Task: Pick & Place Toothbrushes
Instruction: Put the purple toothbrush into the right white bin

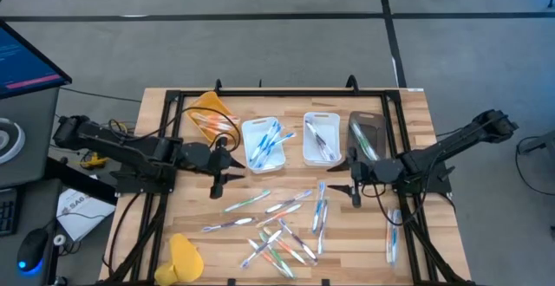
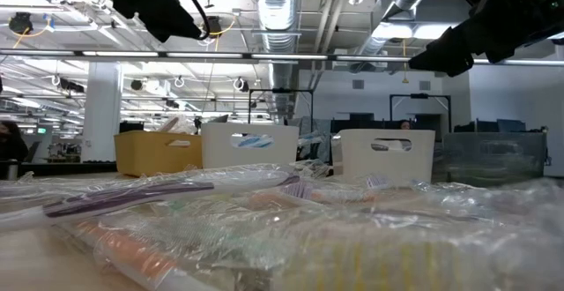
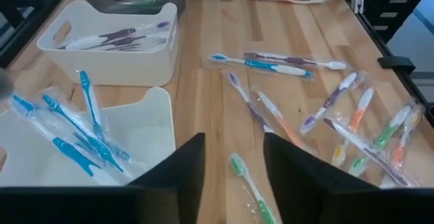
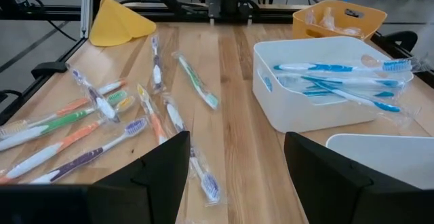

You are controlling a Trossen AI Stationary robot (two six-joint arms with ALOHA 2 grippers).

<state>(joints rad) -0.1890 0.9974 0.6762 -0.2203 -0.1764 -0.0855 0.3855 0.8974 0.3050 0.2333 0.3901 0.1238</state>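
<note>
- Left gripper (image 1: 218, 172) hovers above the bench just left of the white tray of blue brushes (image 1: 264, 144), fingers parted with nothing between them. Released and empty, by the look of the left wrist view.
- Right gripper (image 1: 355, 185) hangs over the right half of the bench, just below the dark tray (image 1: 368, 136), jaws spread wide and nothing in them either.
- Where are the toothbrushes? A loose scatter of wrapped toothbrushes (image 1: 277, 225) lies across the middle of the bench toward its near edge, a couple more near the right edge (image 1: 393, 234).
- Already sorted: blue ones in that white tray, purple-grey ones in the second white tray (image 1: 321, 139) beside it, something orange in the yellow tray (image 1: 211, 115) near the far left corner.
- My read: the left arm sits between a drop-off and the next pick, so we're mid-sort, with well over a dozen brushes not yet binned.
- Nearest candidate for the left arm is the green toothbrush (image 3: 249, 183) lying just ahead of its fingers.
- Next move calls for lowering over one handle, fingers straddling it crosswise, and closing on that single brush.
- Watch the crinkly wrappers: the brushes overlap in the pile, so a neighbour could get dragged along.
</note>
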